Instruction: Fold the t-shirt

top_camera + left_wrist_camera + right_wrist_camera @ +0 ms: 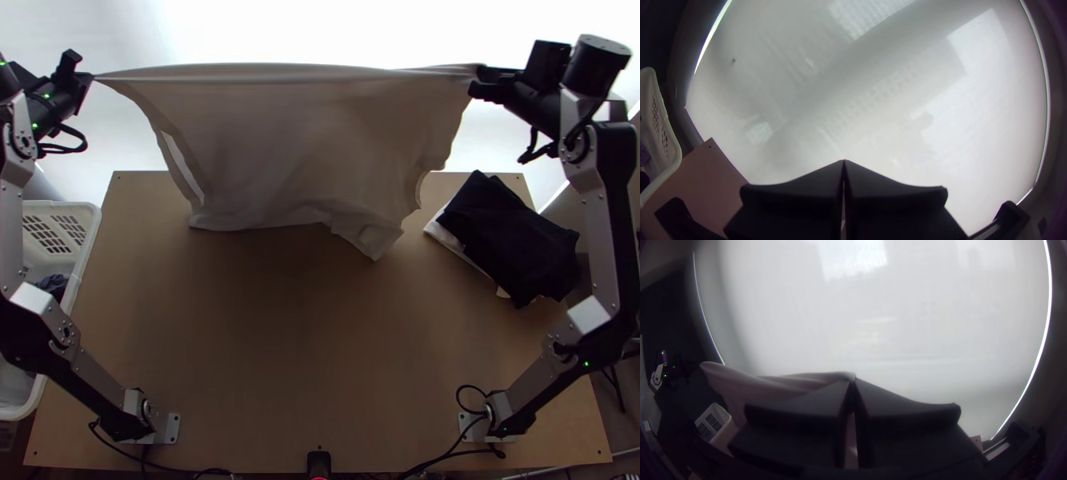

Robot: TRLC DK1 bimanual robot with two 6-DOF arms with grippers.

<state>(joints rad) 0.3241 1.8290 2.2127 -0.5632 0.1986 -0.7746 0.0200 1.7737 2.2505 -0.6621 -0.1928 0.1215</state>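
Observation:
The pale t-shirt (304, 136) hangs stretched between the two grippers over the table's far part, its top edge nearly straight and its lower part draping to the tabletop. At the upper left, my left gripper (90, 78) is shut on one corner of it. My right gripper (480, 78) is shut on the opposite end at the upper right. In the left wrist view the fingers of the left gripper (844, 164) meet. The right wrist view has the shirt (760, 384) running off sideways from between the fingertips of the right gripper (853, 380).
Dark folded cloth (512, 232) lies over lighter cloth (448, 238) at the table's right side. A white basket (92, 220) with dark cloth stands at the left edge. Bare wood (304, 336) spans the near and middle table (304, 400). Behind is a pale screen (336, 32).

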